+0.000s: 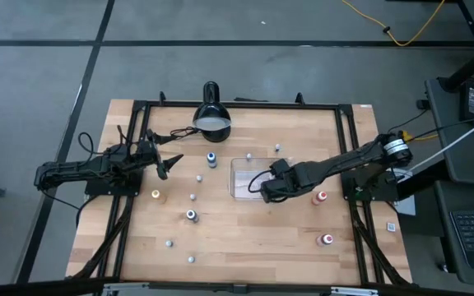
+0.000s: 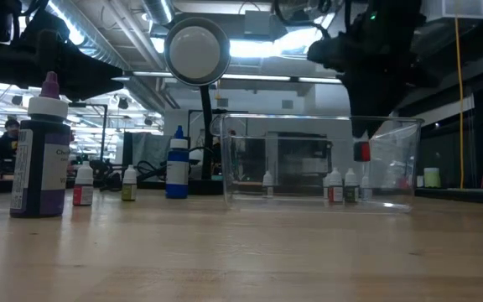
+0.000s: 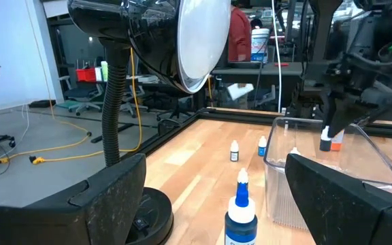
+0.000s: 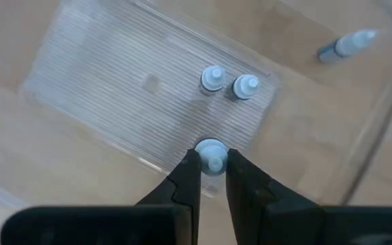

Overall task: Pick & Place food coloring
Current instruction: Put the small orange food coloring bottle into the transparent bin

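Note:
A clear plastic tray (image 1: pixel 239 168) lies at the middle of the wooden table. My right gripper (image 4: pixel 211 163) reaches over it from the right, pointing steeply down. It is shut on a tiny food coloring bottle (image 3: pixel 327 139) with a pale cap and a reddish body. Two more pale-capped bottles (image 4: pixel 211 78) (image 4: pixel 245 86) stand on the tray's floor. My left gripper (image 1: pixel 171 164) waits at the table's left side, open and level, with nothing between its fingers. Other food coloring bottles stand scattered over the table. My right gripper pinches the tiny bottle at its cap end (image 4: pixel 211 151) between its two fingertips. The fingers come from above, slanting steeply down. The bottle hangs upright below them (image 2: pixel 361 152), between the tray's walls and clear of its floor.
A black dome lamp (image 1: pixel 211 115) stands at the far edge. A blue bottle (image 1: pixel 211 159) is left of the tray, and two red-topped ones (image 1: pixel 322 197) (image 1: pixel 327 239) are to its right. An orange-topped bottle (image 1: pixel 156 196), a dark one (image 1: pixel 191 215) and small pale ones (image 1: pixel 169 243) stand near left.

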Robot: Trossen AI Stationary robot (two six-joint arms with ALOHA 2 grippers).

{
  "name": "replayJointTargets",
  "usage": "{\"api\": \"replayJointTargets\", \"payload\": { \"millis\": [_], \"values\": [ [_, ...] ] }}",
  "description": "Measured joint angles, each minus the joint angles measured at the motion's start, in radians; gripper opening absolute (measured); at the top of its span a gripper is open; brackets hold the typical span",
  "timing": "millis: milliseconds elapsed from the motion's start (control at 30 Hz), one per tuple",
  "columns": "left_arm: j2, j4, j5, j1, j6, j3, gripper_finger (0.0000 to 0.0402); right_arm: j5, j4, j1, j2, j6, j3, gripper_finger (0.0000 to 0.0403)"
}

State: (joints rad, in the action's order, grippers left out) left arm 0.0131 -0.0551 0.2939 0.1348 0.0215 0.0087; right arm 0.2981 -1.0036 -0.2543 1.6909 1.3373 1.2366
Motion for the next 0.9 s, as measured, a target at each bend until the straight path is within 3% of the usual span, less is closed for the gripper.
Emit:
{"api": "replayJointTargets", "payload": {
  "millis": [300, 900],
  "values": [
    [0.0, 0.0, 0.0, 0.0, 0.0, 0.0, 0.0347, -0.003, 0.019, 0.008, 0.079, 0.127, 0.025, 0.0054],
    [0.0, 0.0, 0.0, 0.0, 0.0, 0.0, 0.0347, 0.0, 0.034, 0.076, 0.159, 0.146, 0.034, 0.0054]
  ]
}}
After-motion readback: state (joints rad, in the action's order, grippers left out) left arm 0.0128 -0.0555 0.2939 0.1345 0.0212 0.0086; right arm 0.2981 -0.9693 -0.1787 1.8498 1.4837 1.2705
